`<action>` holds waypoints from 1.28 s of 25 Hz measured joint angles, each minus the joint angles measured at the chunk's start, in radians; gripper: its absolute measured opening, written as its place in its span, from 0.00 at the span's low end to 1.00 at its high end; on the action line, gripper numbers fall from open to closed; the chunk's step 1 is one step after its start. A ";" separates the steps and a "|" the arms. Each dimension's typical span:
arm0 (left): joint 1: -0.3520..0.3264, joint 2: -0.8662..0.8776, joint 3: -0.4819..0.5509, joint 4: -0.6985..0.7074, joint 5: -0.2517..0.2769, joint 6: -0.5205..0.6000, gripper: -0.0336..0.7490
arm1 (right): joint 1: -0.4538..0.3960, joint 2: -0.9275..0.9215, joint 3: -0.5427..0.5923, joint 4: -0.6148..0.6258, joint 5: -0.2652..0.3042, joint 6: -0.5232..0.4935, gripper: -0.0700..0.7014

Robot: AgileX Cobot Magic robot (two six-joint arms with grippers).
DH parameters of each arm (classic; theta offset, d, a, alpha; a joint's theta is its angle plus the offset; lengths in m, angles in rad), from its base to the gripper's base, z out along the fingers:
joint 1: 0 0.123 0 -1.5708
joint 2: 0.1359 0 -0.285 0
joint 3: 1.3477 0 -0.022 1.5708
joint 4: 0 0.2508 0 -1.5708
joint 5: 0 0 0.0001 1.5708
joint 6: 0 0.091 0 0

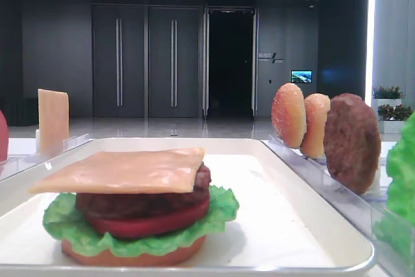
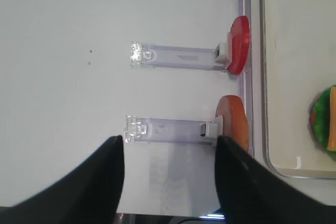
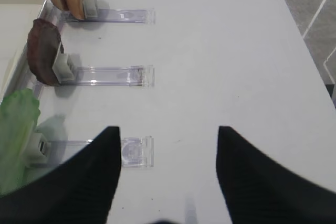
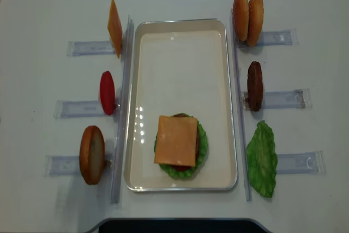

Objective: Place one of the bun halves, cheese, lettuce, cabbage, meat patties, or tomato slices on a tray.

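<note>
The white tray (image 4: 229,80) holds a stack near its front end: a cheese (image 4: 175,140) slice on top, then a meat patty (image 1: 142,202), a tomato slice (image 1: 149,225), lettuce (image 1: 220,209) and a bun base (image 1: 130,257). My left gripper (image 2: 169,145) is open and empty over bare table, just short of the rack with an orange-brown bun half (image 2: 233,127). My right gripper (image 3: 168,132) is also open and empty, above the clear rack end beside the spare lettuce (image 3: 18,135). Neither gripper shows in the overhead view.
Clear racks flank the tray. The left ones carry a cheese slice (image 4: 114,27), a tomato slice (image 4: 107,92) and a bun half (image 4: 91,154). On the right stand two bun halves (image 4: 248,17), a patty (image 4: 254,85) and lettuce (image 4: 262,159).
</note>
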 joint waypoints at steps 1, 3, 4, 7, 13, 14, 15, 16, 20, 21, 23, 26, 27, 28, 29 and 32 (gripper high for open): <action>0.000 -0.023 0.018 0.000 0.000 0.008 0.58 | 0.000 0.000 0.000 0.000 0.000 0.000 0.63; 0.000 -0.063 0.052 0.000 0.000 0.025 0.58 | 0.000 0.000 0.000 0.000 0.000 0.000 0.63; 0.000 -0.084 0.070 0.000 0.001 0.033 0.58 | 0.000 0.000 0.000 0.000 0.000 0.000 0.63; 0.000 -0.142 0.111 0.000 0.002 0.045 0.58 | 0.000 0.000 0.000 0.000 0.000 0.000 0.63; 0.000 -0.255 0.161 0.000 0.007 0.059 0.56 | 0.000 0.000 0.000 0.000 0.000 0.000 0.63; 0.000 -0.272 0.171 0.000 0.007 0.059 0.55 | 0.000 0.000 0.000 0.000 0.000 0.000 0.63; 0.000 -0.293 0.182 0.000 0.007 0.059 0.53 | 0.000 0.000 0.000 0.000 0.000 0.000 0.63; 0.000 -0.314 0.192 0.000 0.007 0.059 0.52 | 0.000 0.000 0.000 0.000 0.000 0.000 0.63; 0.000 -0.395 0.228 0.000 0.001 0.059 0.47 | 0.000 0.000 0.000 0.000 0.000 0.000 0.63; 0.000 -0.414 0.236 0.000 -0.002 0.059 0.46 | 0.000 0.000 0.000 0.000 0.000 0.000 0.63; 0.000 -0.459 0.252 0.000 -0.002 0.065 0.44 | 0.000 0.000 0.000 0.000 0.000 0.000 0.63; 0.000 -0.522 0.282 0.000 -0.008 0.068 0.42 | 0.000 0.000 0.000 0.000 0.000 0.000 0.63; 0.000 -0.543 0.293 0.000 -0.009 0.069 0.42 | 0.000 0.000 0.000 0.000 0.000 0.000 0.63; 0.000 -0.561 0.303 0.000 -0.012 0.070 0.42 | 0.000 0.000 0.000 0.000 0.000 0.000 0.63; 0.000 -0.581 0.313 0.000 -0.016 0.070 0.42 | 0.000 0.000 0.000 0.000 0.000 0.000 0.63; 0.000 -0.629 0.345 0.000 -0.034 0.084 0.42 | 0.000 0.000 0.000 0.000 0.000 0.000 0.63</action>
